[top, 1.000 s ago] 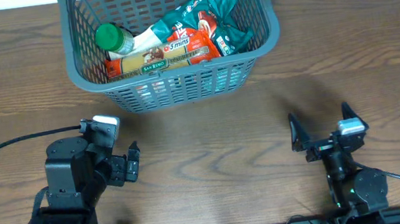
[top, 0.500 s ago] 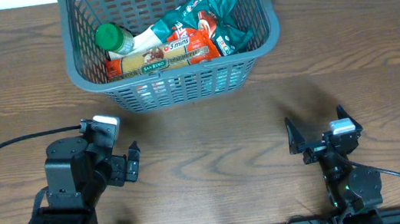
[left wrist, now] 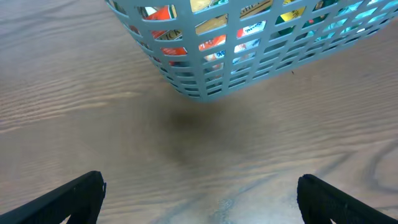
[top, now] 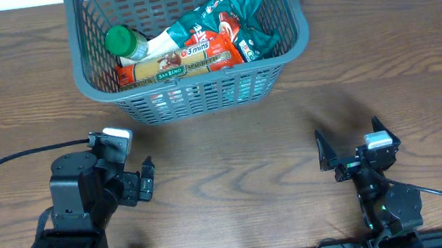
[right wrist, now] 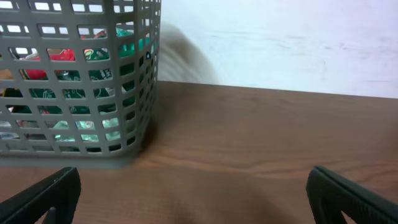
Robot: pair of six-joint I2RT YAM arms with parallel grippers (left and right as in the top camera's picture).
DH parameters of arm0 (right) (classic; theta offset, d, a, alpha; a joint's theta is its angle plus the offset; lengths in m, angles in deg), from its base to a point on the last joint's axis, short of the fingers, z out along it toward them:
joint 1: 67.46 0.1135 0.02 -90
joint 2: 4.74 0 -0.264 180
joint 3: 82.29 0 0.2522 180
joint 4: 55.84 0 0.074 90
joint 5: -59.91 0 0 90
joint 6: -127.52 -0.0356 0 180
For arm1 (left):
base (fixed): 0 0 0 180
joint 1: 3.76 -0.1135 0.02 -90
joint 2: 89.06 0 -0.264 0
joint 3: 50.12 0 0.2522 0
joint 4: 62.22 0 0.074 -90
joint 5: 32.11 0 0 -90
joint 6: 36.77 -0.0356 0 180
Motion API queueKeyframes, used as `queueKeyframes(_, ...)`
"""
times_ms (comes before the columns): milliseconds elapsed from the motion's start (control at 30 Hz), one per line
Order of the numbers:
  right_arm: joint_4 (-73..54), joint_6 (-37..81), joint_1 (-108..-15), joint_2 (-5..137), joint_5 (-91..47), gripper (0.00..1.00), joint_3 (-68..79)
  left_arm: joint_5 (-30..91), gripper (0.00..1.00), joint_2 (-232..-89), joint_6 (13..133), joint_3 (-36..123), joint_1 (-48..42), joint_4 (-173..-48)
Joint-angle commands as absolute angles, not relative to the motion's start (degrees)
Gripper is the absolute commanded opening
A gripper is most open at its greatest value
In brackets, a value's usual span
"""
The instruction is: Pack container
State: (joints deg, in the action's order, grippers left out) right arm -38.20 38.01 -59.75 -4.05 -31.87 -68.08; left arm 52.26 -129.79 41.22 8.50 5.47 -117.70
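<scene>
- Overhead view: the container (top: pixel 201 99), a dark grey basket with slotted lattice sides, stands at the far middle of the wooden table (top: pixel 234 161), slightly left of centre.
- Inside it lie a bottle with a green cap (top: pixel 122 41) at the left end, a long pasta box (top: pixel 170 65) along the near wall, an orange-red packet (top: pixel 217 40) behind the box, and a teal packet (top: pixel 245 11) towards the right end.
- The left gripper (top: pixel 146 180) sits near the front edge of the table, left of centre. It is well apart from the container, which lies ahead of it and a little to its right.
- In the left wrist view its two dark fingers (left wrist: pixel 78 194) show at the lower corners, spread wide with only bare wood between them. The container's rounded near corner fills the top of that view, with coloured packaging showing through the slots.
- The right gripper (top: pixel 349 136) sits near the front edge on the right side. It too is well apart from the container, which lies ahead of it and off to its left.
- In the right wrist view its fingers (right wrist: pixel 46 194) are likewise spread wide at the lower corners, gripping nothing. The container's right-hand wall fills the upper left of the picture, with open table beyond it to the right.
- A black cable (top: pixel 4 165) loops across the table to the left arm.
</scene>
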Motion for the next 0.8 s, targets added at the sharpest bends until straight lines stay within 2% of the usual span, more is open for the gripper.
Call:
queueKeyframes(0,-38.0,38.7,-60.5,-4.4,-32.4,0.99,-68.2,52.1,0.99,-129.8,41.1,8.7,5.6,-117.5)
queueKeyframes(233,-38.0,38.6,-60.5,-4.4,-32.4,0.99,-68.2,53.9,0.99,-129.1,40.1,8.7,5.5,-118.8)
queueKeyframes(367,-38.0,38.7,-60.5,-4.4,-32.4,0.99,-68.2,53.7,0.99,-123.6,42.4,6.3,5.5,-124.0)
queueKeyframes(500,-38.0,38.7,-60.5,-4.4,-32.4,0.99,-68.2,53.8,0.99,-114.9,44.1,-1.0,5.5,-123.0)
queueKeyframes(633,-38.0,38.7,-60.5,-4.4,-32.4,0.99,-68.2,53.8,0.99,-104.7,44.1,-11.7,5.5,-116.9)
queueKeyframes(767,-38.0,38.7,-60.5,-4.4,-32.4,0.99,-68.2,54.6,0.99,-95.7,44.1,-21.5,5.5,-104.9)
